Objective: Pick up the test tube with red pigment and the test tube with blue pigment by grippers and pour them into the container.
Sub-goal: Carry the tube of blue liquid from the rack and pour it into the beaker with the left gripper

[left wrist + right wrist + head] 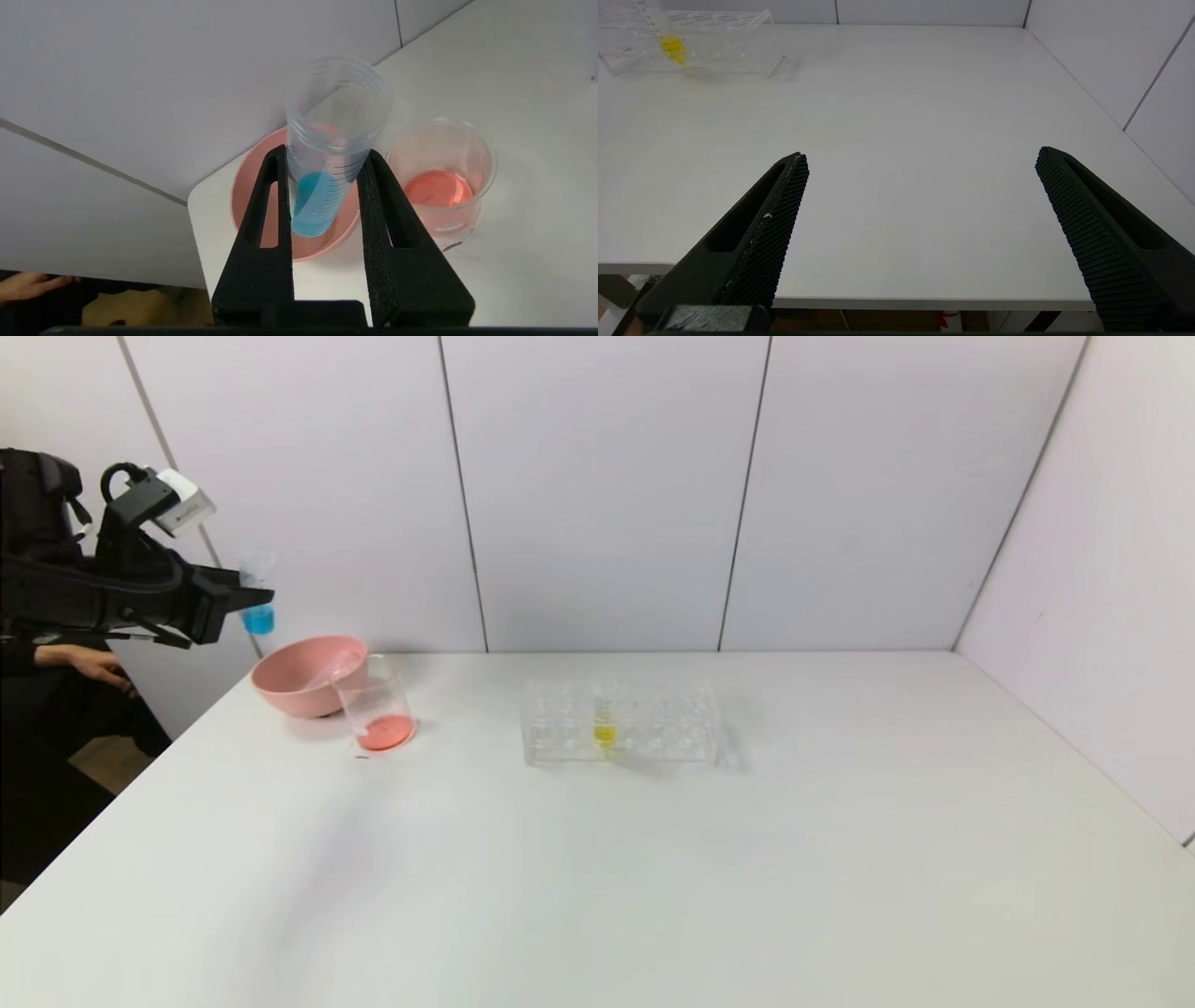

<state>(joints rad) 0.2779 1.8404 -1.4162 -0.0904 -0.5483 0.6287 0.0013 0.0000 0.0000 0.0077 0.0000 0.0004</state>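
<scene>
My left gripper (254,597) is raised at the far left, above and left of the pink bowl, shut on the test tube with blue pigment (259,616). In the left wrist view the gripper (327,151) clamps the clear graduated tube (317,200) nearly upright, with blue liquid in its tip. The container (373,691), a clear beaker, stands right of the bowl with orange-red liquid at its bottom; it also shows in the left wrist view (486,158). The test tube with red pigment lies emptied in the pink bowl. My right gripper (922,156) is open and empty over the table's front edge.
A pink bowl (299,686) sits at the table's back left corner, below the held tube (247,186). A clear tube rack (653,723) with a yellow-liquid tube (605,733) stands mid-table. A person's hand (84,663) is beyond the left edge.
</scene>
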